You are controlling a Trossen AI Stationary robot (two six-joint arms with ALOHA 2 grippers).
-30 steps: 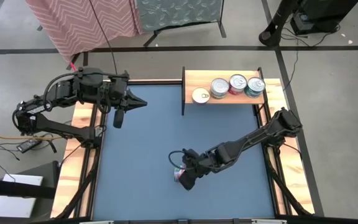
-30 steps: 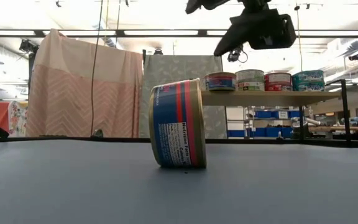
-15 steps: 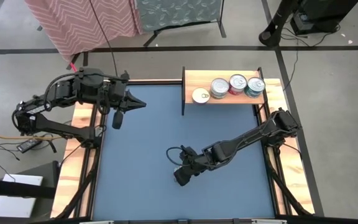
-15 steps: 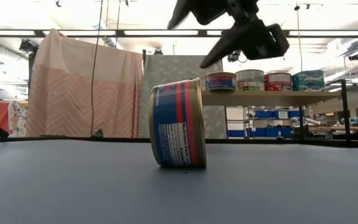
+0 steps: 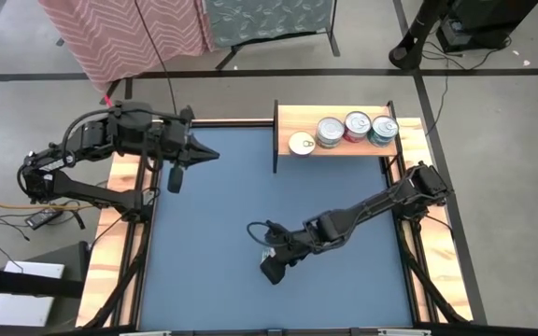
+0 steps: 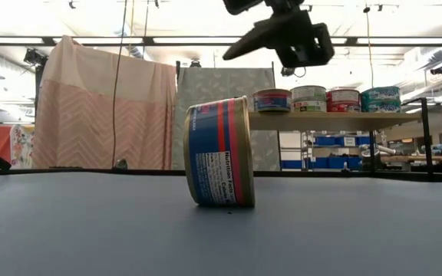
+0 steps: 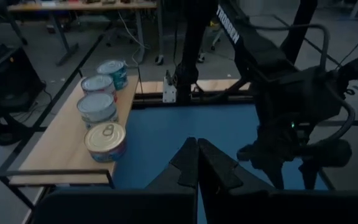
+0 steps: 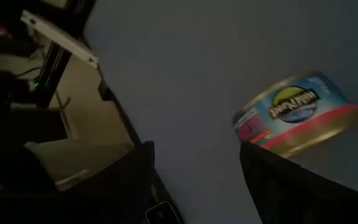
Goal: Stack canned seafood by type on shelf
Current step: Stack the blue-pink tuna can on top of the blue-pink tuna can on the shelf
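One tin of canned seafood (image 6: 219, 152), with a blue and red label and a gold rim, stands on its curved side on the blue table. In the high view my right gripper (image 5: 271, 269) covers it. That gripper hangs open above the tin, which in the right wrist view (image 8: 297, 115) lies just beyond one finger (image 8: 291, 186), untouched. The shelf (image 5: 292, 119) at the table's far right carries a row of tins: a gold-lidded one (image 5: 302, 143) and three silver-lidded ones (image 5: 357, 125). My left gripper (image 5: 211, 153) waits shut, raised at the far left.
Open blue table (image 5: 213, 224) lies between the two arms. Wooden side rails (image 5: 124, 224) run along the left and right edges. Cloth-draped racks (image 5: 129, 33) stand on the floor beyond the far edge.
My right gripper has drifted a little toward the table's left edge above the tin and tipped, and it now covers the tin in the high view. The tin has stayed where it was.
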